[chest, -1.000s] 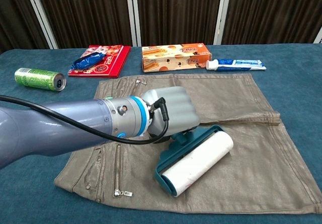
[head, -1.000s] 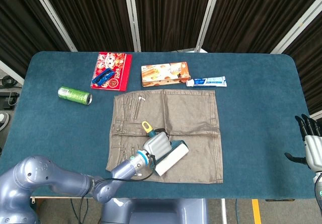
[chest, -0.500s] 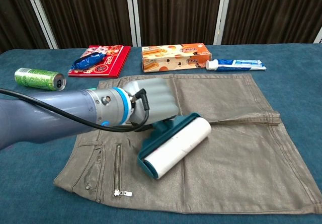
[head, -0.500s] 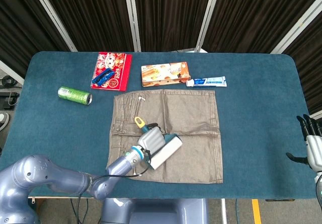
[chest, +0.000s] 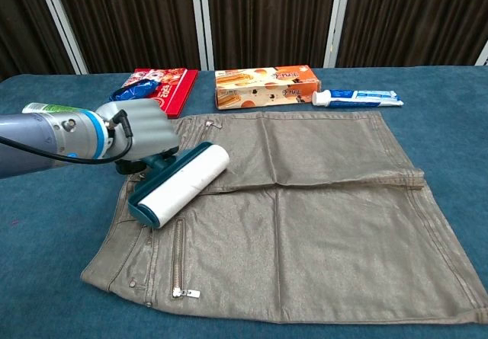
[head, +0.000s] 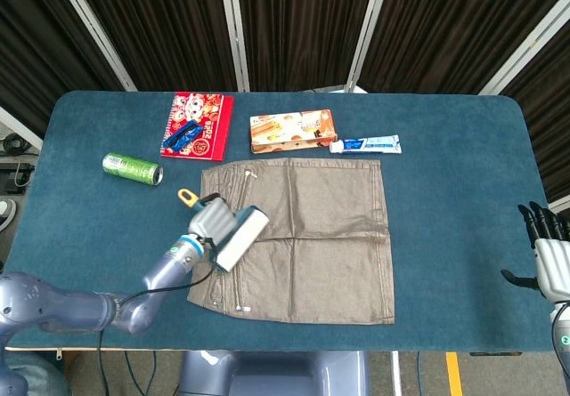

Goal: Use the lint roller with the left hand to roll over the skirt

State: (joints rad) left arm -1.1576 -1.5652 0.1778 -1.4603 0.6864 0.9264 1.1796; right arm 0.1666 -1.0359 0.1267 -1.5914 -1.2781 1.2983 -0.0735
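Note:
A grey-brown skirt (head: 303, 236) (chest: 305, 217) lies flat on the blue table. My left hand (head: 209, 222) (chest: 141, 135) grips the handle of a lint roller (head: 238, 236) (chest: 181, 184), whose white roll in a teal frame rests on the skirt's left part near the zipper. The roller's yellow handle end (head: 186, 197) sticks out behind the hand. My right hand (head: 545, 254) hangs open off the table's right edge, far from the skirt, and shows only in the head view.
Behind the skirt lie a biscuit box (head: 292, 131) (chest: 263, 85) and a toothpaste tube (head: 365, 145) (chest: 357, 97). A red book with a blue packet (head: 197, 136) (chest: 149, 90) and a green can (head: 131, 168) (chest: 46, 109) sit at the back left.
My left hand has drawn the lint roller leftward and towards the far side across the skirt, from its lower middle to its left edge. The right hand has barely moved.

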